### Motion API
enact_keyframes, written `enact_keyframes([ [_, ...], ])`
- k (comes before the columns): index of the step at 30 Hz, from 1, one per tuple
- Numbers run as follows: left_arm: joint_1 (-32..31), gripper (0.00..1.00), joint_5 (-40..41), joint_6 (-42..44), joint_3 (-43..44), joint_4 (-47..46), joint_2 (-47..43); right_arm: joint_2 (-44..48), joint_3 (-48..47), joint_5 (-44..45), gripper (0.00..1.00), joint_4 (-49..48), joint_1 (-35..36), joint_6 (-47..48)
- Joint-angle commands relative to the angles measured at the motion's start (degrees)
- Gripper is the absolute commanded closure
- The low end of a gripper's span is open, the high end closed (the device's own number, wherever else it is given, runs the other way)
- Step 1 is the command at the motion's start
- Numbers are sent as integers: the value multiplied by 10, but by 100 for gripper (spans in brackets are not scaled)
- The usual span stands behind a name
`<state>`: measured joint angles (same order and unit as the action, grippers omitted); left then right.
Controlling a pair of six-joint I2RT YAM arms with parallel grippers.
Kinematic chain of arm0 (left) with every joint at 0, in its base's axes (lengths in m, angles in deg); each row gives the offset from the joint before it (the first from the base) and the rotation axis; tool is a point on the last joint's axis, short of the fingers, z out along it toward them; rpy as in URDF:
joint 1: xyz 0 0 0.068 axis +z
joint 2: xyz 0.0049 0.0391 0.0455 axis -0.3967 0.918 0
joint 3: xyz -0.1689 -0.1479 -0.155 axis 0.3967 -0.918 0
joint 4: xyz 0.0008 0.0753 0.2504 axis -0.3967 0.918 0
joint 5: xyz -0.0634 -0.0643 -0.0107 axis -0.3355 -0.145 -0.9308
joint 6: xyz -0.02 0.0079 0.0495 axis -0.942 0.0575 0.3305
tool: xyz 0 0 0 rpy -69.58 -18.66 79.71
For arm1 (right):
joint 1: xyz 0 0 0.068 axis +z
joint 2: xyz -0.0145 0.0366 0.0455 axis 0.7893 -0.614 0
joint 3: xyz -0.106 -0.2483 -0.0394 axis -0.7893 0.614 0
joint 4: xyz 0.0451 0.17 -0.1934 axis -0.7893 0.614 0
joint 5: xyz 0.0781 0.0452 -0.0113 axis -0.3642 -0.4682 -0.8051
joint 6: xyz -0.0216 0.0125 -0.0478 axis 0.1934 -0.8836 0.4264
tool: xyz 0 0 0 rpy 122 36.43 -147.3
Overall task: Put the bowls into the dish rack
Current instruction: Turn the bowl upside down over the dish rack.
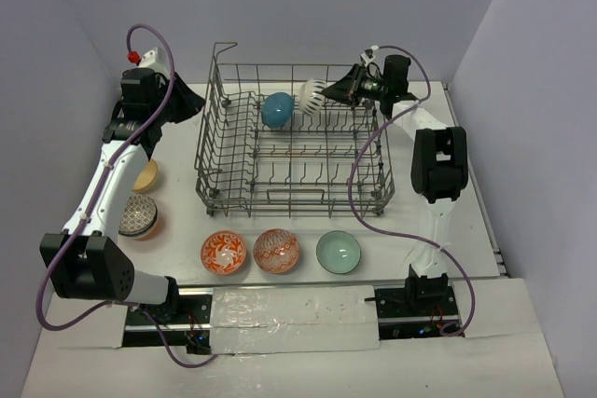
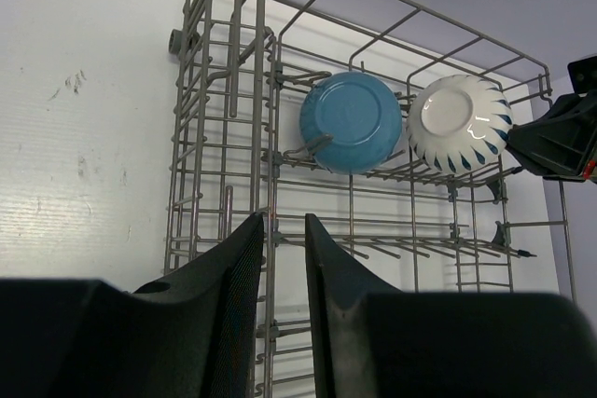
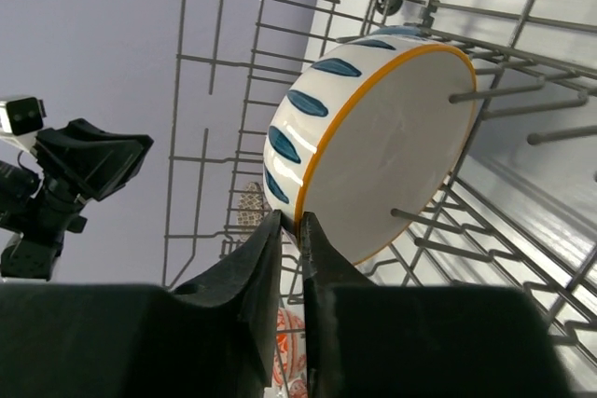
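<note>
The grey wire dish rack [image 1: 213, 151] stands mid-table. A teal-blue bowl [image 1: 277, 110] stands on edge among its far tines. My right gripper [image 1: 327, 95] is shut on the rim of the white striped bowl [image 1: 312, 96] and holds it on edge in the rack's far right part, next to the blue one. In the right wrist view the fingers [image 3: 266, 249] pinch the orange rim of that bowl [image 3: 392, 128]. My left gripper [image 1: 197, 102] hovers at the rack's far left corner. Its jaws [image 2: 284, 221] stand narrowly apart and empty.
Two orange-red patterned bowls [image 1: 224, 252] [image 1: 276, 250] and a pale green bowl [image 1: 338, 251] sit in front of the rack. A tan bowl [image 1: 146, 175] and a brown-white patterned bowl [image 1: 138, 216] sit to its left, under the left arm.
</note>
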<state>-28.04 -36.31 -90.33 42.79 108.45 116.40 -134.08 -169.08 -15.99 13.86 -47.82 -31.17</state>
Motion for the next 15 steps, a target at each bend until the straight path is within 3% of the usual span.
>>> enact_keyframes([
  [1, 3, 70, -13, -4, -4, -22, -7, 5, 21, 17, 82, 88, 3, 41],
  [5, 4, 70, -15, -5, -3, -22, -6, 7, 21, 23, 79, 111, 3, 57],
  [9, 4, 70, -14, -5, -2, -20, -6, 8, 21, 27, 64, 123, 3, 70],
  [15, 4, 70, -14, -3, -2, -19, -8, 3, 19, 23, 61, 114, 5, 60],
])
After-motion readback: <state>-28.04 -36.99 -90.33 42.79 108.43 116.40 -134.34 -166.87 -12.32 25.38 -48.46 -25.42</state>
